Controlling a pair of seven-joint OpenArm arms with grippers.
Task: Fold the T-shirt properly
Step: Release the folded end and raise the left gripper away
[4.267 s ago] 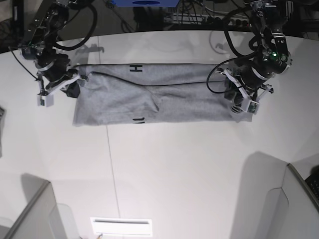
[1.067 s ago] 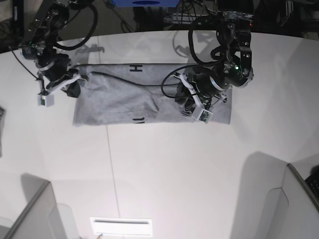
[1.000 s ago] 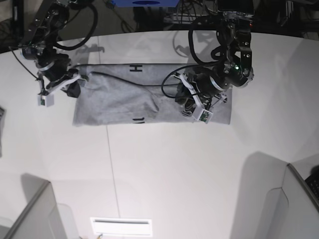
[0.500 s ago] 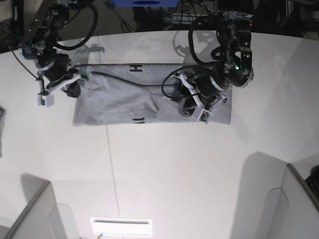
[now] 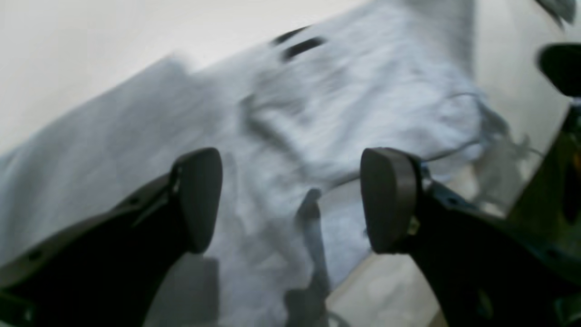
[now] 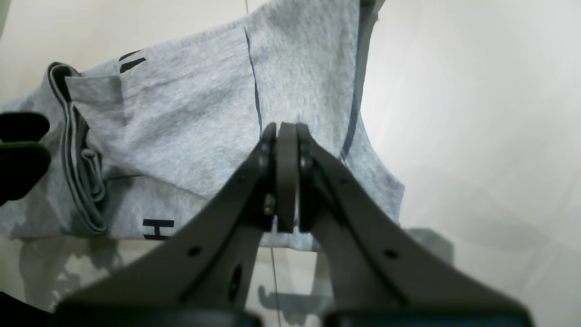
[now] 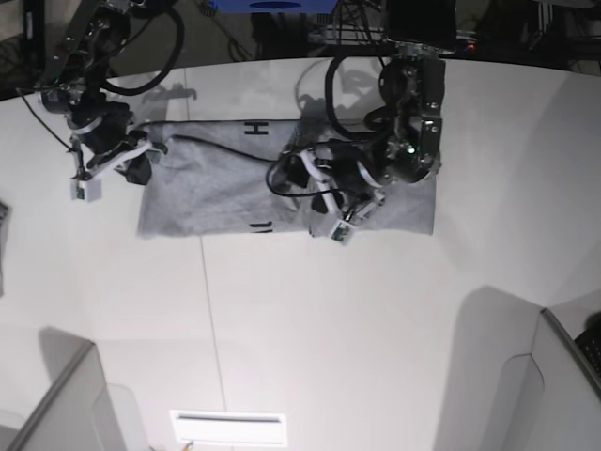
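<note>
The heather-grey T-shirt (image 7: 216, 188) lies flat as a long band across the far part of the white table, with black letters at its far edge (image 7: 255, 128) and near edge (image 7: 261, 226). My left gripper (image 7: 308, 188) hovers over the shirt's middle-right. In the left wrist view it (image 5: 294, 200) is open, with the blurred T-shirt (image 5: 340, 91) below the gap and nothing held. My right gripper (image 7: 141, 167) sits at the shirt's left end. In the right wrist view it (image 6: 287, 177) is shut, its tips over the T-shirt (image 6: 181, 127). I cannot tell whether cloth is pinched.
A thin seam (image 7: 208, 310) runs across the white table toward the front. Grey partitions stand at the front left (image 7: 56, 404) and front right (image 7: 554, 395). A white slotted panel (image 7: 228, 427) lies at the front edge. Dark cables and equipment crowd the back.
My left gripper has opened, let go of the shirt's folded-over right part and moved left toward the shirt's middle. The right arm has not moved.
</note>
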